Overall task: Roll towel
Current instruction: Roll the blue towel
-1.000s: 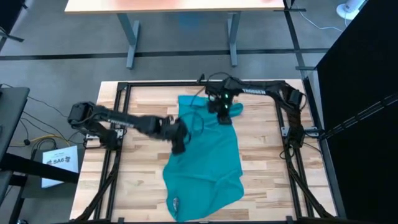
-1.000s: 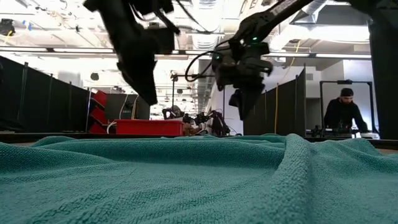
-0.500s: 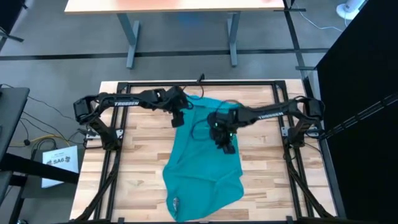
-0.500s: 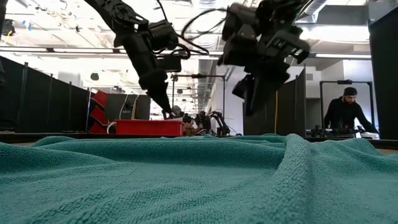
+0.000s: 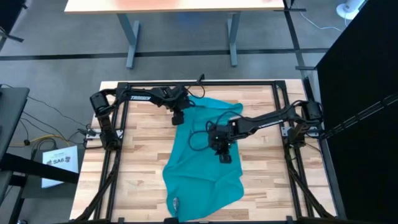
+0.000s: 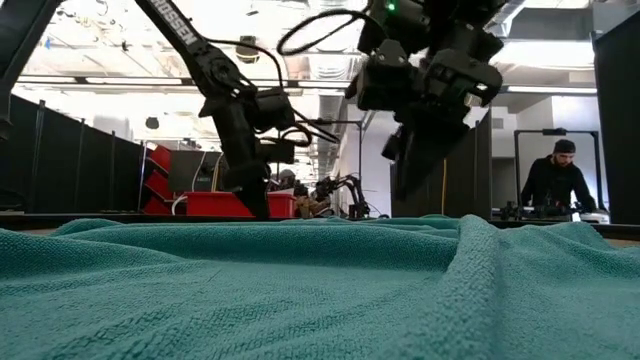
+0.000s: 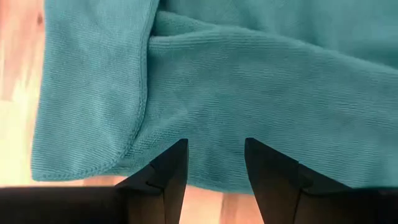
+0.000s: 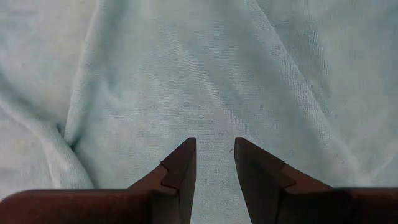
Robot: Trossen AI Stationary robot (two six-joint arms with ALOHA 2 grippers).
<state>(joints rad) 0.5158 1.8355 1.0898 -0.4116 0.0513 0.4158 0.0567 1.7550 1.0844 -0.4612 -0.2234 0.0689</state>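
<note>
A pale wooden table [image 5: 140, 146] inside a black frame [image 5: 118, 130] anchors the scene: beyond its far edge stands a light desk [image 5: 177, 6], while a person [image 6: 556, 185] works behind it past a red box [image 6: 240, 205].

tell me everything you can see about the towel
The towel is a plain teal cloth of soft, fine-looped fabric with a stitched hem, no pattern. It lies spread but rumpled on the wooden table, running from far edge to near edge, with folds and a turned-over corner by the left tool. The right tool hangs open over its middle. Neither tool grips it.
</note>
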